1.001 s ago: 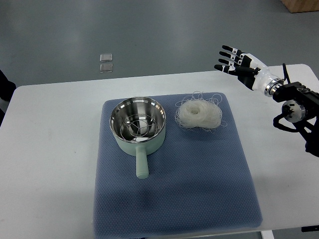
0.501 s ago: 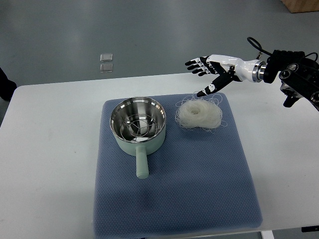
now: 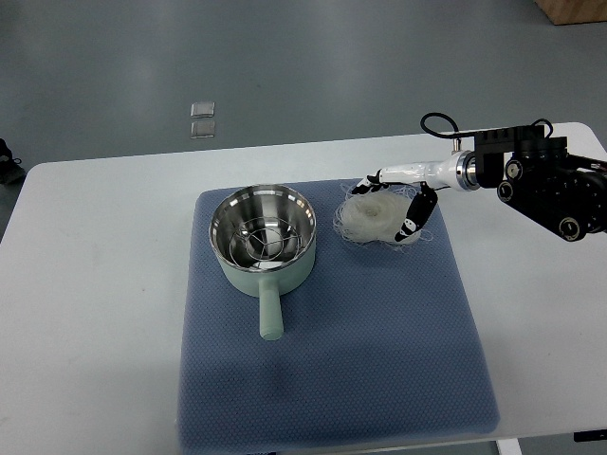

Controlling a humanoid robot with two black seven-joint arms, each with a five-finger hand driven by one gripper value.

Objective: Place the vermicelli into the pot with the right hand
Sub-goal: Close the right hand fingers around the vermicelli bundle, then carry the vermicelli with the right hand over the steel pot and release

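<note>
On the blue mat point(image 3: 379, 332), the vermicelli point(image 3: 375, 218) nest lies at 3 o'clock from the green pot point(image 3: 263, 237), just beside it. Over the nest, the right hand point(image 3: 398, 201) has its fingers spread around the vermicelli, touching it.

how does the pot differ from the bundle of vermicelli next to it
The pot is rigid, with shiny metal inside, a pale green outside and a handle pointing toward the robot; the vermicelli is a loose, whitish, translucent nest with stray strands. The pot stands untouched, while the right hand is down over the vermicelli. The pot holds only a wire rack. Both sit on the blue mat.
</note>
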